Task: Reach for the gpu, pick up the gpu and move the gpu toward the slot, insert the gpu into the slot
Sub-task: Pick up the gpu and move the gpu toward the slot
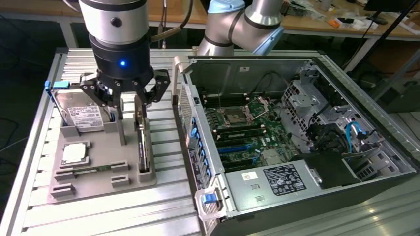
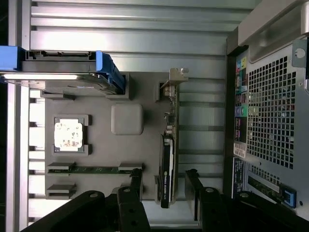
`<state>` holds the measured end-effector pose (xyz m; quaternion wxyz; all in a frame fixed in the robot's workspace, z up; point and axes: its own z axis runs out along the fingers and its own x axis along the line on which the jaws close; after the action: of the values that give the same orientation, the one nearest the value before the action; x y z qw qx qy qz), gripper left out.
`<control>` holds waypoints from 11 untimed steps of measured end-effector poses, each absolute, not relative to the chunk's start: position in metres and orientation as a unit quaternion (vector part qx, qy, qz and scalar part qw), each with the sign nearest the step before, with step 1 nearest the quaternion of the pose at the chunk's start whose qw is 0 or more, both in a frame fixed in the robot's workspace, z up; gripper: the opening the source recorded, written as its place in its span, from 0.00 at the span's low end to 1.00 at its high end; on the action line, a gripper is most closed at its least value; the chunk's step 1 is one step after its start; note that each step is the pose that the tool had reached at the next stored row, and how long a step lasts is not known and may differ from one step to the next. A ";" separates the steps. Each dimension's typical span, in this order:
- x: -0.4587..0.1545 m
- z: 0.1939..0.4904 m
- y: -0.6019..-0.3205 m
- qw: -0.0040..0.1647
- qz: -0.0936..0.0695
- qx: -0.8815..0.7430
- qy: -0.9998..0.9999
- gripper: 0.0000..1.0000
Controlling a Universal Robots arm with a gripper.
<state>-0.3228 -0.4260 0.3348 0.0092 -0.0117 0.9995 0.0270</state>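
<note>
The gpu stood on edge in the grey tray, beside the case on the exterior view's left. The gripper hung over one end of it, fingers spread either side without touching. The slot lay inside the case.

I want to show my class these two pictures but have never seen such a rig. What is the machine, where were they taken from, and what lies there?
It is a robot arm ending in a gripper. One picture comes from a camera off the arm, the other from a camera on its wrist. A grey tray holds a hard drive, a processor chip and the gpu, standing on edge. Beside it lies an open computer case with the blue slot inside. The gripper is open, straddling the gpu, gripping nothing.
</note>
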 end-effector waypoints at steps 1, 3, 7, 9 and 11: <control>-0.323 0.333 -0.426 0.009 0.027 -0.012 1.000 0.48; -0.323 0.329 -0.427 0.009 0.027 -0.012 1.000 0.48; -0.320 0.321 -0.427 0.009 0.027 -0.012 1.000 0.48; -0.318 0.317 -0.428 0.009 0.027 -0.012 1.000 0.48; -0.317 0.313 -0.428 0.009 0.027 -0.012 1.000 0.48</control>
<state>-0.3165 -0.4281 0.3131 0.0092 -0.0117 0.9995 0.0270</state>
